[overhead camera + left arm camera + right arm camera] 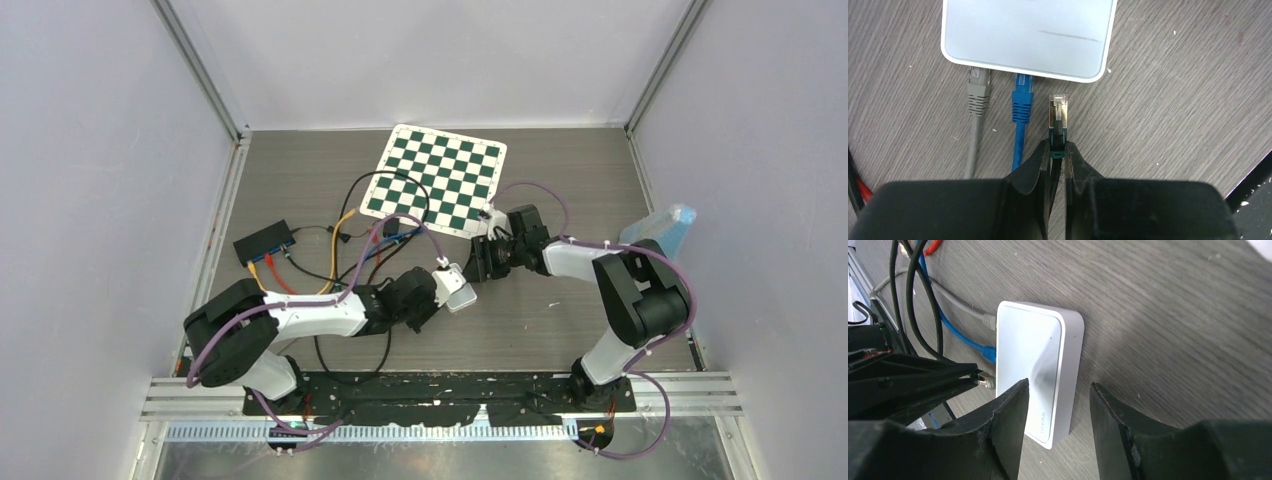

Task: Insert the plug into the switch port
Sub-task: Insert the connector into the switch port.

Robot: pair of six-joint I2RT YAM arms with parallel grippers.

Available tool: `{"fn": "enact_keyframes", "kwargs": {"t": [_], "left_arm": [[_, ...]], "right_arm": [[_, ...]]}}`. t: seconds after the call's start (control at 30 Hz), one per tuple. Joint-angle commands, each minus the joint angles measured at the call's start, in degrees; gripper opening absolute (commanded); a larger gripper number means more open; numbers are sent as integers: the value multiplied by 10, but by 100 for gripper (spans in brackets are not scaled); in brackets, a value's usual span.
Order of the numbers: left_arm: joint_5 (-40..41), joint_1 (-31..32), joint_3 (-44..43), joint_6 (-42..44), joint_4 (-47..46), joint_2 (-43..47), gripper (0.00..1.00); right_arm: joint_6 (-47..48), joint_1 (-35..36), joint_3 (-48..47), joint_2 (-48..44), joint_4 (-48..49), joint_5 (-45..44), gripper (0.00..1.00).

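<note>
left fingers (1034, 167) clenched on plug (1058, 114), tip just short of switch (1028, 35); right fingers (1009, 422) spread apart.

Left arm (300, 318): white shell links, black joint housings, black wrist section.
Right arm (572, 260): same white-and-black build, with a large black elbow block.
Cabling: lilac sheathed cable (540, 185) looped along each arm, fixed with white ties.
Mounting: black base plate (440, 388) carrying both bases.
Left fingers (1030, 167): two matt black tapered blades on a broad black body.
Right fingers (1009, 420): matt black, wedge-shaped, with rough, slightly chipped edges.
</note>
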State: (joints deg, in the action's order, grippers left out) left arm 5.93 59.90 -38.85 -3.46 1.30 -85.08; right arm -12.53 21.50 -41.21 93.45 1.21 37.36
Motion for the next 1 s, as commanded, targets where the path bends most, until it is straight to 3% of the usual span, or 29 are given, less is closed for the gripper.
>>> {"fn": "enact_keyframes", "kwargs": {"t": [0.0, 0.97], "left_arm": [[-19, 0, -8, -4, -33, -12, 0], [-26, 0, -11, -32, -42, -8, 0]], "right_arm": [[24, -2, -42, 15, -1, 19, 55], [80, 9, -67, 69, -30, 73, 53]]}}
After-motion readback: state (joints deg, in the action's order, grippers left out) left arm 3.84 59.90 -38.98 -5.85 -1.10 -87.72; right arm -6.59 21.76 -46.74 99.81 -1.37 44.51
